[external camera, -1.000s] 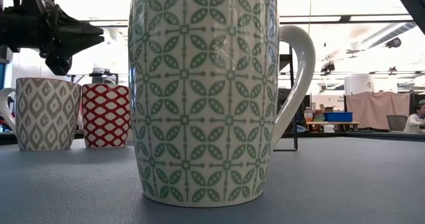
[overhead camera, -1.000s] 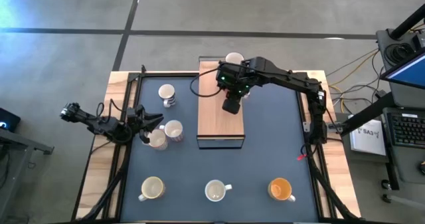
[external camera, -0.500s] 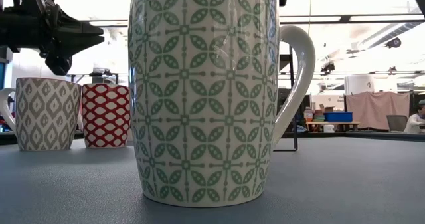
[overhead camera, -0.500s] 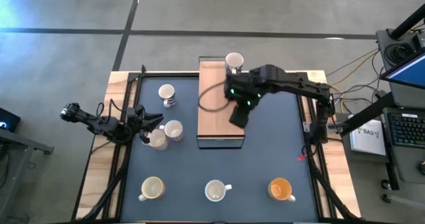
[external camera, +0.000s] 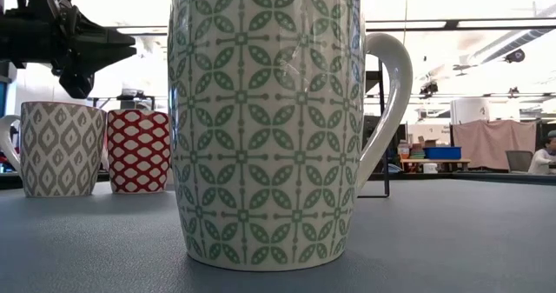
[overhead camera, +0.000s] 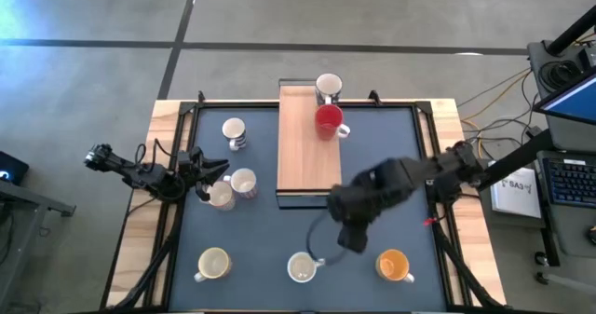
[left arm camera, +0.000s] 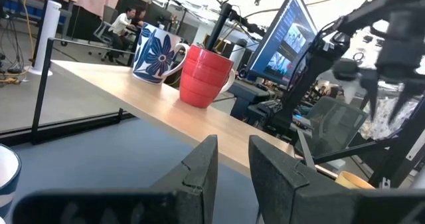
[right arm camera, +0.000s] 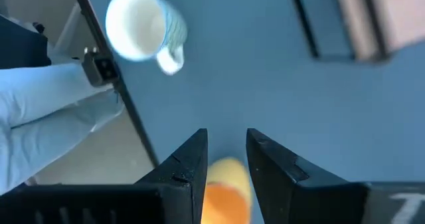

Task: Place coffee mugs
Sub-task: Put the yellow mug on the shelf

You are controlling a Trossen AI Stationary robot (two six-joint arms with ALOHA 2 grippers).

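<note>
Red mug (overhead camera: 327,119) and blue-flower mug (overhead camera: 328,87) up on the wooden board (overhead camera: 303,165), at the far middle of the table (overhead camera: 372,137), just beside each other. Three more mugs in a row along the near edge: cream mug (overhead camera: 213,264), white mug (overhead camera: 302,268), orange mug (overhead camera: 393,265). Three others on the left side: banded mug (overhead camera: 234,132) alone, then two pale mugs (overhead camera: 244,182) close together, touching or nearly so. Right gripper (overhead camera: 352,239) hanging over the near row, between the white mug and the orange mug, fingers apart and holding nothing. Orange mug seen just past those fingertips in the right wrist view. Left gripper (overhead camera: 214,170) waiting by the two pale mugs, fingers a little apart, empty too. Most likely going for the orange mug next. Could go wrong in a few ways. Coming down off to one side and tipping the mug over. Pinching only the rim and letting it slip. Swinging low and bumping the white mug nearby. Setting down too close to the red mug on the board and knocking it. Best to go slow, grab well down the mug's wall, and lift high before turning.
</note>
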